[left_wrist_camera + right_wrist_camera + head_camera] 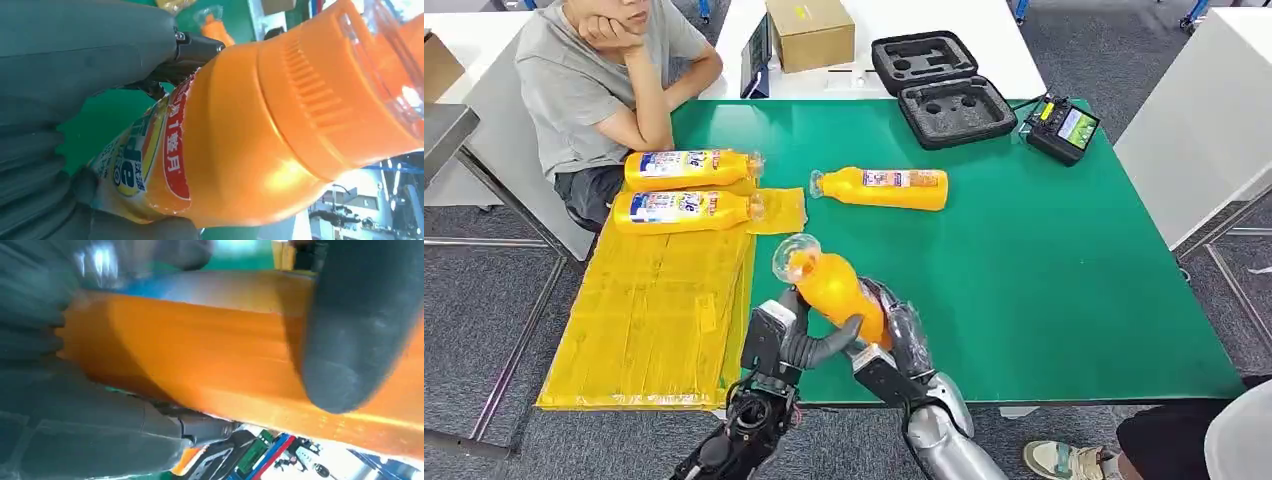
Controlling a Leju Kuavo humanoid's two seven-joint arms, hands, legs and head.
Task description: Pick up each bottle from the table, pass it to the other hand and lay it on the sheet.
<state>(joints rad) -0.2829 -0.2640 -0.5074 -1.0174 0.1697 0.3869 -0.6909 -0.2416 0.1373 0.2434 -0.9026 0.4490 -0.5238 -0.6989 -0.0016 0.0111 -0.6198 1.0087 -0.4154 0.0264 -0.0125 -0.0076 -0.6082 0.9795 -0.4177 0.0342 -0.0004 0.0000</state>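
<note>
Both hands meet low over the green surface (1044, 280): the left hand (776, 342) and right hand (902, 345) each have fingers clamped on one orange bottle (832, 285), cap tilted up and away. Its destination, the yellow sheet (659, 320), lies on the left hand's side, already carrying two bottles.

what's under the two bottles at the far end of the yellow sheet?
The yellow sheet: both bottles lie on their sides on its far end, caps toward a loose yellow flap on the green table. The sheet hides whatever is beneath it there.
</note>
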